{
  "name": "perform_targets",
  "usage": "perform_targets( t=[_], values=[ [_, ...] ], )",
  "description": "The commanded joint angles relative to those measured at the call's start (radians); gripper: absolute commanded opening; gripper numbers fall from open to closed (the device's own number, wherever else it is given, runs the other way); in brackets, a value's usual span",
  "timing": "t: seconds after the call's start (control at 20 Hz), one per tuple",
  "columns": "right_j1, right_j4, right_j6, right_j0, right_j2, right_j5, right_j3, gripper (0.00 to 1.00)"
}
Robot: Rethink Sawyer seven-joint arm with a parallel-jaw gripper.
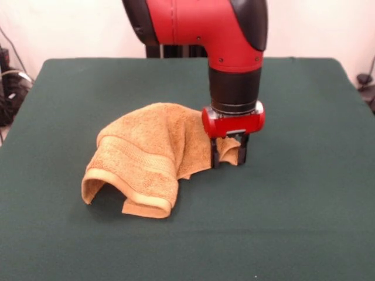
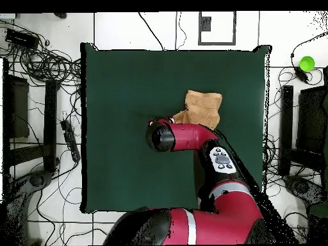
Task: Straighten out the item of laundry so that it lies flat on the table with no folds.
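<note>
Towel (image 1: 146,155) lay humped and folded mid-tabletop (image 1: 293,222), dark green, matte. Gripper (image 1: 229,153) stood low, jaws pinching its edge. Cables (image 2: 45,64) cluttered the white floor (image 2: 128,29) around.
</note>
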Motion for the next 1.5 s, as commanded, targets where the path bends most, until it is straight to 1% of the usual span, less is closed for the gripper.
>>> perform_targets(
  t=[0.05,0.1,0.25,0.4,0.55,0.75,0.9,1.1,1.25,1.35,1.5],
  values=[
    [0.149,-0.016,-0.049,-0.05,0.192,0.14,-0.047,0.0],
    [0.146,-0.001,0.012,0.003,0.134,0.136,-0.069,1.0],
    [0.186,-0.008,0.062,0.033,0.107,0.05,-0.091,1.0],
    [0.26,-0.046,0.062,0.046,0.076,-0.008,-0.143,1.0],
    [0.316,-0.089,0.033,0.021,0.074,-0.067,-0.163,1.0],
    [0.36,-0.148,-0.019,-0.032,0.085,-0.089,-0.179,1.0],
    [0.369,-0.191,-0.064,-0.083,0.12,-0.079,-0.177,1.0],
    [0.357,-0.199,-0.048,-0.084,0.128,-0.059,-0.173,1.0],
    [0.329,-0.205,-0.042,-0.085,0.13,-0.031,-0.16,1.0],
    [0.308,-0.219,-0.062,-0.102,0.145,-0.021,-0.146,1.0],
    [0.286,-0.22,-0.089,-0.121,0.172,0.027,-0.13,1.0]
  ],
)
